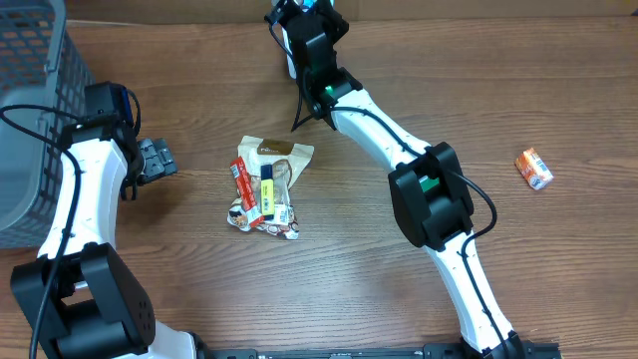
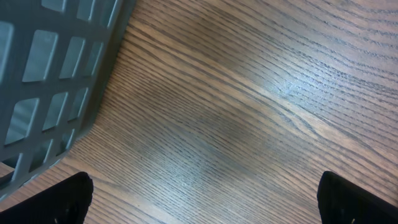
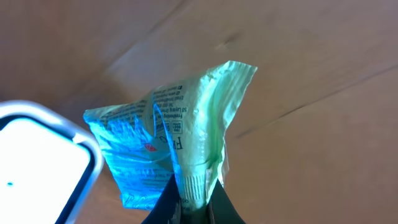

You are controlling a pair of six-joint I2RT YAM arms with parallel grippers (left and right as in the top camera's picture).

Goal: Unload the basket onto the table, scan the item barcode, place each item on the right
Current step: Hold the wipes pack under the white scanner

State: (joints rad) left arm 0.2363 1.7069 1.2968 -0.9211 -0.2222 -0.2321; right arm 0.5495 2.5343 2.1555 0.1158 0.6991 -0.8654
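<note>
grey basket [image 1: 40,90] at the far left corner, packet heap [image 1: 264,187] mid-tabletop [image 1: 329,289], orange box [image 1: 533,168] near the right edge; right hand [image 1: 304,15] holds a blue packet [image 1: 317,5] at the far edge.

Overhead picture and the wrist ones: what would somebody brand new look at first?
Most eye-catching is the shiny blue-green packet, pinched at its bottom edge by the right end effector at the far side of the table. Next comes the colourful pile of snack packets in the middle of the wooden table, with a small orange box lying alone to the right and a grey basket at the left edge.
</note>
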